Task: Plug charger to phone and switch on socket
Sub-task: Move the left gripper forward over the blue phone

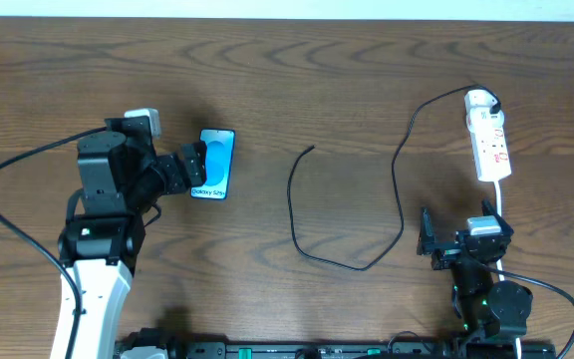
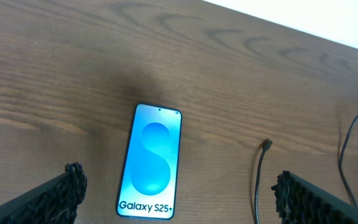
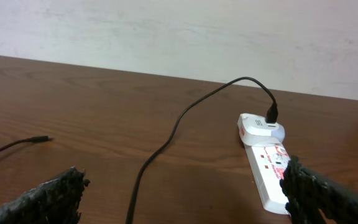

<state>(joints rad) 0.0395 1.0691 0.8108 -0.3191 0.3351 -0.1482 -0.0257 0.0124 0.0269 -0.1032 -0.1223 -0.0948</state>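
Left claw (image 1: 194, 168) hangs right over the phone (image 1: 214, 165), fingers spread wide. In the wrist view the blue screen sits between them, nearer the left finger, and nothing is gripped. The phone lies flat in the left half of the tabletop (image 1: 297, 60), about midway between near and far edges.

Over by the right edge, toward the far right corner, there's the socket (image 1: 492, 148), with the charger (image 1: 399, 199) seated in a white adapter (image 3: 261, 127) at its far end. The black cable loops toward the near edge, then swings up. Its plug tip (image 1: 312, 149) lies free near the middle of the tabletop, closer to the phone than to the socket, touching neither. Right claw (image 3: 182, 179) sits at the near right corner, gaping wide and empty too.

So this reads as barely begun: phone first. My call is to settle squarely on the phone's long sides and leave the lettered end clear. The port is likely there, though no view shows it. Close gently, because a slim phone on bare wood will skate if one finger lands first. Then take the cable just behind the tip so it doesn't flop, and line it up straight. The red switch marks (image 3: 271, 158) come last.
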